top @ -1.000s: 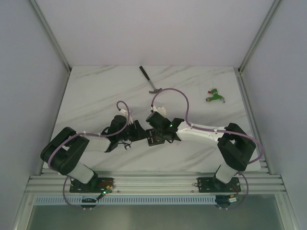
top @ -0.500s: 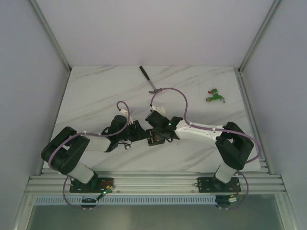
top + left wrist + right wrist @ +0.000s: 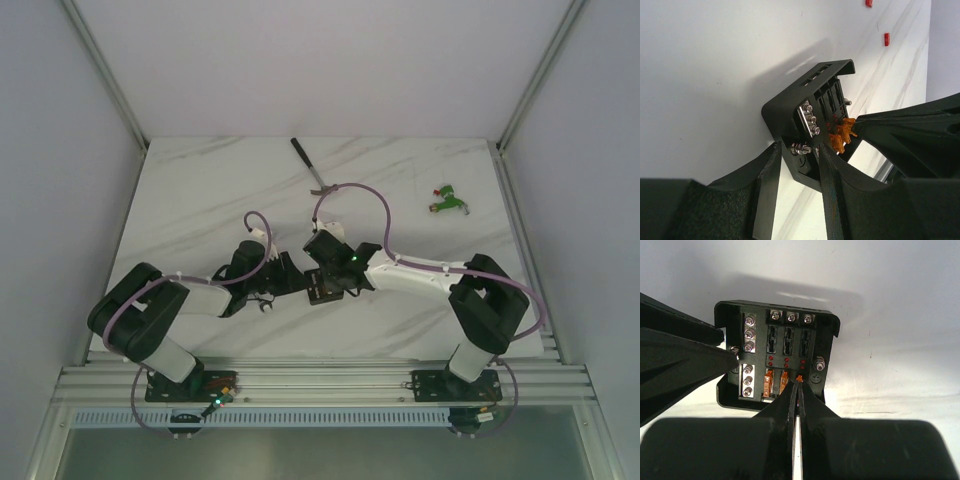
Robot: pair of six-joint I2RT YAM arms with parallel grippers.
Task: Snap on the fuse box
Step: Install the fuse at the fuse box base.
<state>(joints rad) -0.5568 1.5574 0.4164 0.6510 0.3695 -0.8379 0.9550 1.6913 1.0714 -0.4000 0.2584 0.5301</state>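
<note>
The fuse box [image 3: 318, 290] is a small black square box lying mid-table between both wrists. In the left wrist view it [image 3: 805, 100] is tilted, and my left gripper [image 3: 799, 150] clamps its near corner beside a screw. In the right wrist view the box [image 3: 775, 320] shows screws, empty slots and two seated orange fuses [image 3: 769, 382]. My right gripper [image 3: 799, 381] is shut on a third orange fuse [image 3: 799, 377] at the rightmost slot of the lower row. From above, my left gripper [image 3: 290, 281] and right gripper [image 3: 326, 283] meet at the box.
A hammer [image 3: 313, 168] lies at the far middle of the table. A green-and-red connector piece [image 3: 447, 199] lies at the far right. Two tiny loose red fuses [image 3: 886, 39] lie on the table beyond the box.
The right arm's elbow and cable shifted slightly left a second ago. Both grippers have stayed at the fuse box since.
</note>
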